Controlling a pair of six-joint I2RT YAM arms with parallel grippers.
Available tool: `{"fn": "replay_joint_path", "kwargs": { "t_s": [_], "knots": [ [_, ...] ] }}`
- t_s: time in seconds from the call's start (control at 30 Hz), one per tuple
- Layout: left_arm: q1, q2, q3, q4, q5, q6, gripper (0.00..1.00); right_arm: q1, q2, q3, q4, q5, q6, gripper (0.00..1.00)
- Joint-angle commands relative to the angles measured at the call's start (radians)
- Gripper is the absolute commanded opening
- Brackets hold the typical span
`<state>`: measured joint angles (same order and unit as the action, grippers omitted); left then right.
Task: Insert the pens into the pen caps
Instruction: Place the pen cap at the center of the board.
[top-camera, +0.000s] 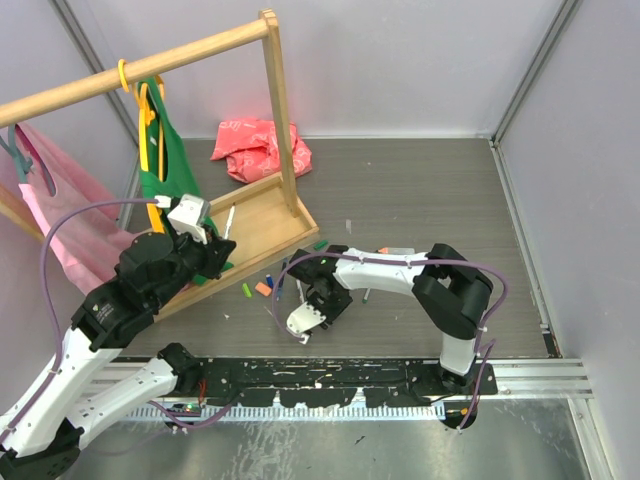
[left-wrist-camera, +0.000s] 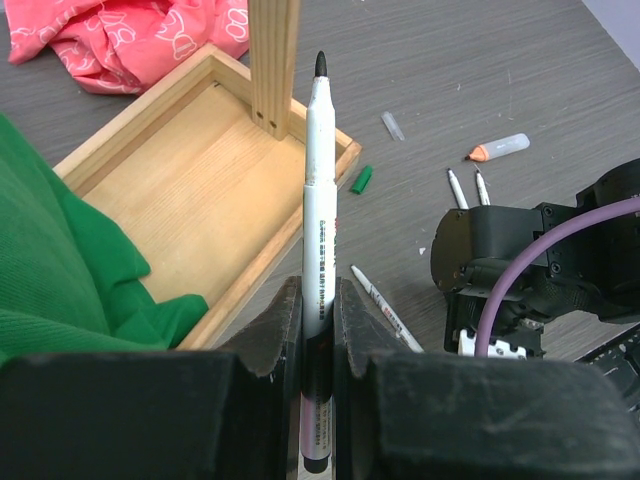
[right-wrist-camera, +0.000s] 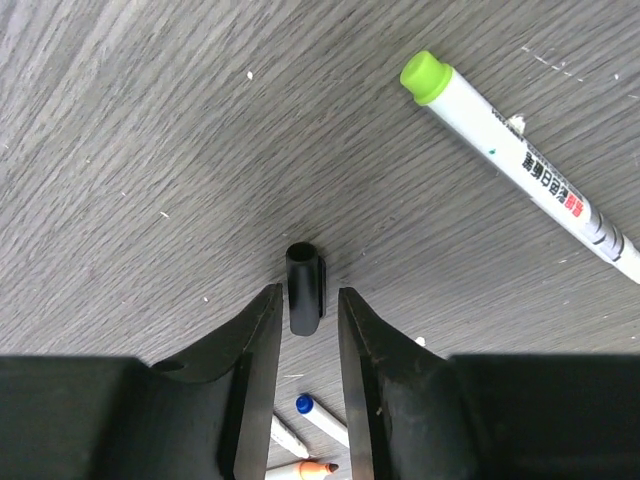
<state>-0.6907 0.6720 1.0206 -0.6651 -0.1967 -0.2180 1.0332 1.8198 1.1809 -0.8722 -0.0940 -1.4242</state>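
Left tool clamped on 1 black-tipped pen, tip pointing away (wooden tray behind it). Right tool slightly parted, straddling 1 black cap lying on the tabletop, not squeezing it. Beyond, 1 green-ended pen lies flat.

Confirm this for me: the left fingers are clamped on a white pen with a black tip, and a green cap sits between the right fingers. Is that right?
Not quite. The cap between the right fingers is black, not green, as the right wrist view shows. The rest holds: the left fingers are clamped on a white pen with a black tip.
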Motion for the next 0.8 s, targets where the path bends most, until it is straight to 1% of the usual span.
{"fn": "replay_joint_path", "kwargs": {
  "t_s": [0.0, 0.2, 0.33, 0.4, 0.5, 0.53, 0.57, 0.63, 0.7, 0.73, 0.77],
  "knots": [
    [0.004, -0.007, 0.032, 0.013, -0.017, 0.017, 0.00, 0.005, -0.015, -0.007, 0.010, 0.006, 0.009, 0.36],
    [0.005, 0.000, 0.034, 0.013, -0.018, 0.016, 0.00, 0.006, -0.085, 0.002, 0.006, -0.041, 0.013, 0.42],
    [0.005, -0.003, 0.038, 0.012, -0.027, 0.019, 0.00, 0.006, -0.196, -0.025, 0.035, -0.120, 0.049, 0.42],
    [0.004, -0.009, 0.032, 0.014, -0.036, 0.020, 0.00, 0.003, -0.275, -0.072, 0.099, -0.183, 0.100, 0.43],
    [0.004, -0.022, 0.014, 0.028, -0.050, 0.014, 0.00, -0.018, -0.412, -0.180, 0.280, -0.301, 0.285, 0.45],
    [0.004, -0.024, 0.009, 0.033, -0.054, 0.009, 0.00, -0.034, -0.457, -0.221, 0.358, -0.347, 0.397, 0.48],
    [0.005, -0.024, 0.005, 0.036, -0.053, 0.005, 0.00, -0.055, -0.503, -0.273, 0.455, -0.400, 0.496, 0.53],
    [0.005, -0.020, 0.001, 0.040, -0.050, 0.001, 0.00, -0.092, -0.601, -0.392, 0.663, -0.478, 0.668, 0.55],
    [0.005, -0.014, 0.002, 0.039, -0.043, 0.000, 0.00, -0.099, -0.698, -0.501, 0.931, -0.410, 0.873, 0.57],
    [0.005, -0.011, 0.001, 0.039, -0.039, -0.001, 0.00, -0.099, -0.736, -0.574, 1.041, -0.346, 0.944, 0.58],
    [0.005, -0.010, 0.001, 0.041, -0.036, -0.001, 0.00, -0.099, -0.770, -0.610, 1.119, -0.297, 1.011, 0.59]
  ]
}}
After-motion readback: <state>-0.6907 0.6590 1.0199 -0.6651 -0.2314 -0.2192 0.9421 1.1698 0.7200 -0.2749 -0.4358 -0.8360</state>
